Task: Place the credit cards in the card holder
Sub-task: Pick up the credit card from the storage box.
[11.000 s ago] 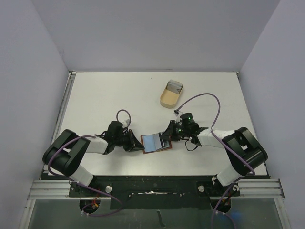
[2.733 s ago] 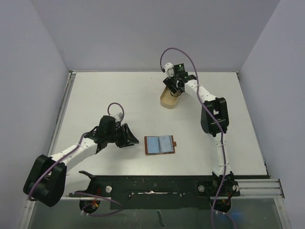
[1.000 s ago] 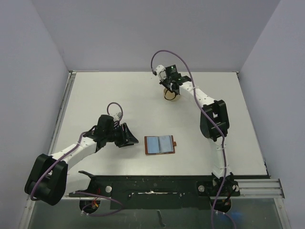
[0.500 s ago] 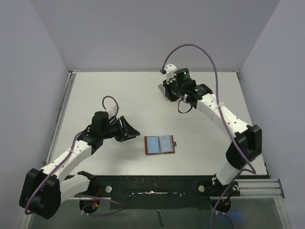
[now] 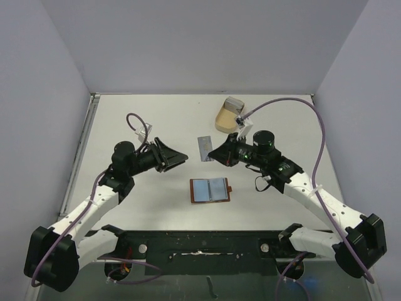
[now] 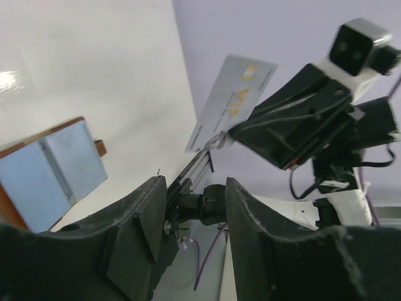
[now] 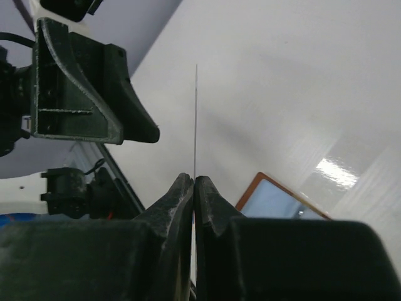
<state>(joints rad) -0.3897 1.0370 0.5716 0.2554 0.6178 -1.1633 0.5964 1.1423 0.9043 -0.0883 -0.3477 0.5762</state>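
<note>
White tabletop (image 5: pixel 138 119), lilac walls on three sides. Card holder (image 5: pixel 210 190) lies open and flat near the middle, toward the near edge. Pale blue panels fill its inside; small tab at its right edge. Right gripper (image 5: pixel 215 154) is above the table just far of the holder, jaws pinched tight on one end of a credit card (image 5: pixel 204 148). Card juts left from the fingertips, clear of the surface. Left wrist view shows gold "VIP" lettering on it. Left gripper (image 5: pixel 176 157) is left of the card and points right toward it, jaws spread, nothing between them. Tan tray (image 5: pixel 227 119) sits far, right of centre, apart from both arms.
</note>
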